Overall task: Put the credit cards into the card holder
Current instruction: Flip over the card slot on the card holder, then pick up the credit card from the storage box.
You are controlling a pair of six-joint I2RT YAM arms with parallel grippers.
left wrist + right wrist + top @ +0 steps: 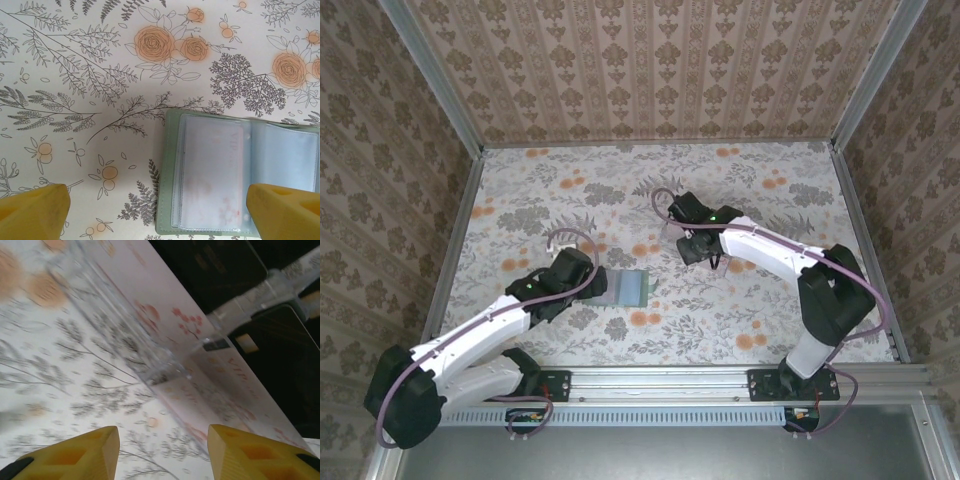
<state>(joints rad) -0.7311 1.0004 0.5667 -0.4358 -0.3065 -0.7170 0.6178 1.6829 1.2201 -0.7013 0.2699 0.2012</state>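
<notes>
The table (750,310), covered in a print of grey leaves and orange blossoms, is carrying two things. A green card holder (632,288) is lying open and flat toward the front, left of centre, its clear sleeves facing up. A clear plastic tray (150,355) is resting on the print, with pale cards (225,385) showing through its wall.

Card holder (215,175) — cropped at btm & rt frame edges; lower-rt corner hidden behind yellow finger (285,207). In top view, holder's left end covered by left gripper (592,285). Clear tray (125,325), credit cards (225,390) — blurred, print partly legible.
</notes>
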